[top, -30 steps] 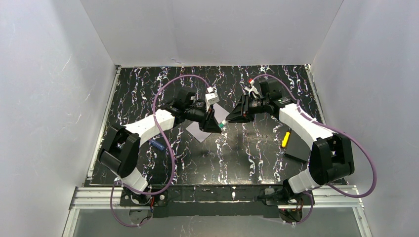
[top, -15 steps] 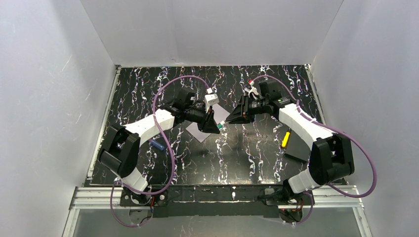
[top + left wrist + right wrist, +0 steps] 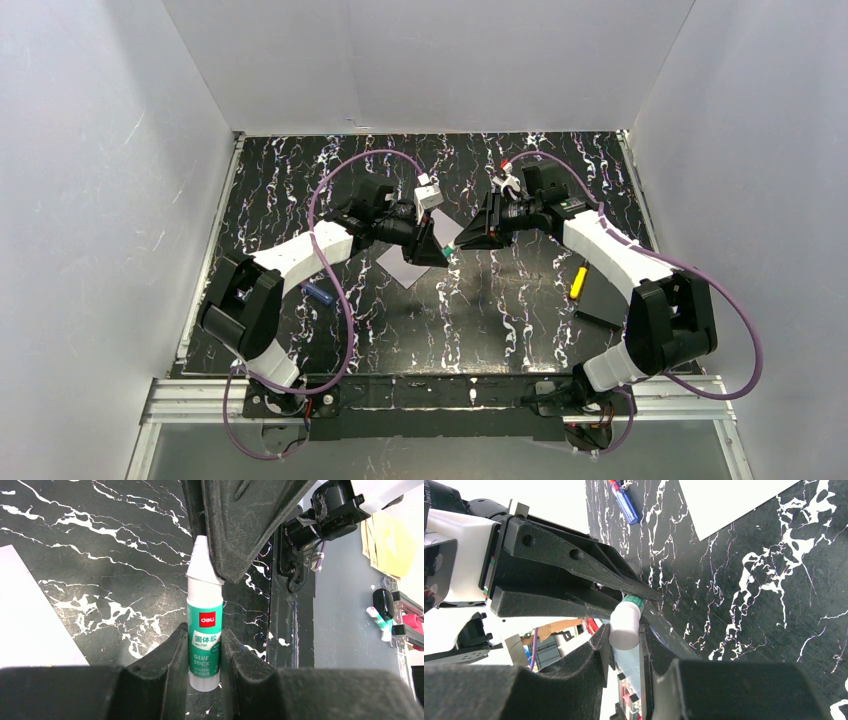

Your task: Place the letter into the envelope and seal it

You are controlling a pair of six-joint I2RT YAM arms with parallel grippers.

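The letter is nowhere visible, so it is probably inside the envelope (image 3: 398, 266), a plain pale lavender rectangle lying flat on the surface beside the left gripper (image 3: 204, 628). Sealing is not yet done. That gripper clamps a glue stick (image 3: 204, 605) by its green body, and the right gripper (image 3: 624, 628) pinches its white cap (image 3: 624, 620) (apparently to uncap it).

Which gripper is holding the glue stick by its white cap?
The right gripper: it clamps the white cap, while the left gripper clamps the glue stick by its green labelled body.
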